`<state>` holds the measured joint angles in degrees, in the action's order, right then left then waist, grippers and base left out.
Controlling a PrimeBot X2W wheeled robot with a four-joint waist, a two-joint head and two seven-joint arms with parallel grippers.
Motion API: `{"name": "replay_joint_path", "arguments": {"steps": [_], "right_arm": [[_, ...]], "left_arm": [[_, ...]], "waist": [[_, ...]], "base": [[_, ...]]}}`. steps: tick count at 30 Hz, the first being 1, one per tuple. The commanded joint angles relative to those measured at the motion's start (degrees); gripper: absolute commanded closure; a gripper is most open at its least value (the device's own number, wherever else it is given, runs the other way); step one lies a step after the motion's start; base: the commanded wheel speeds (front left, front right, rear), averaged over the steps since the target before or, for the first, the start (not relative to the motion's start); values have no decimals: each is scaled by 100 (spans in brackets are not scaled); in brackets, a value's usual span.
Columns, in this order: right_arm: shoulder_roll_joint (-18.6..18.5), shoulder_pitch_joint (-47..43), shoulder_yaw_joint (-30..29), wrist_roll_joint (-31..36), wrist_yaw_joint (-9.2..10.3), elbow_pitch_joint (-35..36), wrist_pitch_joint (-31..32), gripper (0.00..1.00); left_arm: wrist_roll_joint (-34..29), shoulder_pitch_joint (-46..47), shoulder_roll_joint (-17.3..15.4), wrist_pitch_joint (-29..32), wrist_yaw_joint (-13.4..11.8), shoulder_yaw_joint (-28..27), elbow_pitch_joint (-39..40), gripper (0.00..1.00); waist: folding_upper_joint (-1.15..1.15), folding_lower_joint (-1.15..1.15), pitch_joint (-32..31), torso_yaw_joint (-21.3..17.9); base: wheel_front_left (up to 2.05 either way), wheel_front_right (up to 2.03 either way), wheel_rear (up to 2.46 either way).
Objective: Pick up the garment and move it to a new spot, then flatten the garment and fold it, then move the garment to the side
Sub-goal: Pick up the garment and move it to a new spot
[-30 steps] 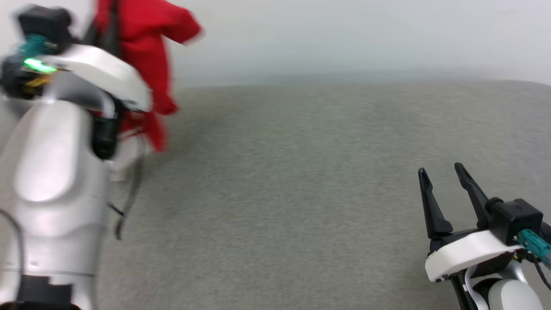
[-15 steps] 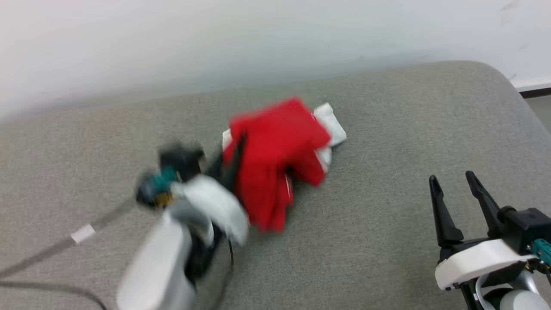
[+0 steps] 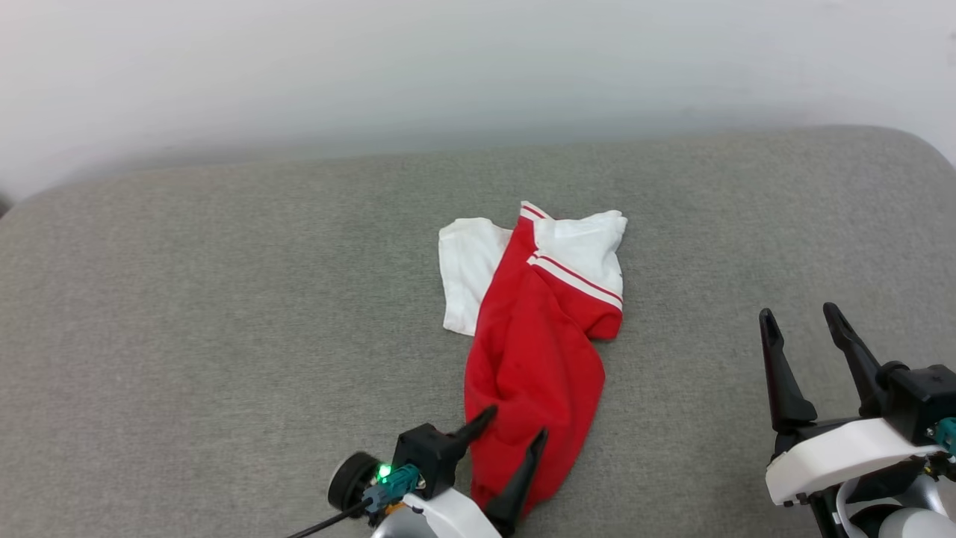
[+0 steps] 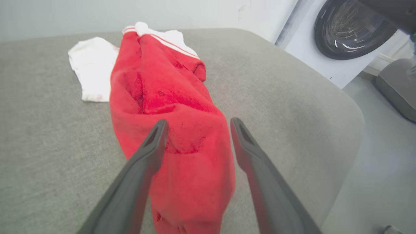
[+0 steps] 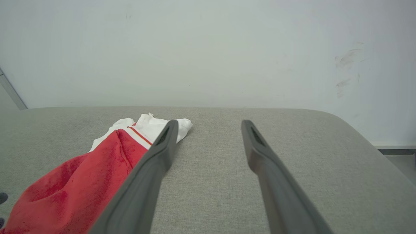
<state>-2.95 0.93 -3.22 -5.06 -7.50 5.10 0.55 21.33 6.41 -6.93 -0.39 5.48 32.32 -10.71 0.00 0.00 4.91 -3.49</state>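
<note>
Garment point(image 3: 534, 351) bunched lengthwise, flattening due. Left gripper point(image 3: 515, 421) wide, empty, over its near end; right gripper point(image 3: 798, 310) wide, well apart

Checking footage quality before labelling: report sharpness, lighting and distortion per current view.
Head view: sharp, evenly lit, garment crisp, wall hazy. Left wrist view: wide-angle bending, left gripper soft up close, glints on washer door. Right wrist view: right gripper soft, cushion weave clear.

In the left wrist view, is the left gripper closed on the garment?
No, the left gripper stands open, its two fingers apart above the garment, which lies crumpled on the grey cushion.
</note>
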Motion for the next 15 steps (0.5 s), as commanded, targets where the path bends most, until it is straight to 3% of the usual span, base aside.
{"name": "replay_joint_path", "arguments": {"steps": [1, 7, 15], "right_arm": [[11, 1, -24, 24, 2, 34, 28, 0], [11, -71, -97, 59, 2, 92, 94, 0], [11, -235, -129, 45, 2, 118, 146, 0]], "left_arm": [[-141, 135, -3, -244, -73, -22, 123, 0], [-322, 393, 26, -980, -438, -393, 448, 0], [-238, 631, -191, -1316, -1086, -1336, 325, 0]], "waist": [[0, 0, -97, 117], [0, 0, -252, 316], [0, 0, -393, 430]], "base": [[0, 0, 0], [0, 0, 0], [0, 0, 0]]}}
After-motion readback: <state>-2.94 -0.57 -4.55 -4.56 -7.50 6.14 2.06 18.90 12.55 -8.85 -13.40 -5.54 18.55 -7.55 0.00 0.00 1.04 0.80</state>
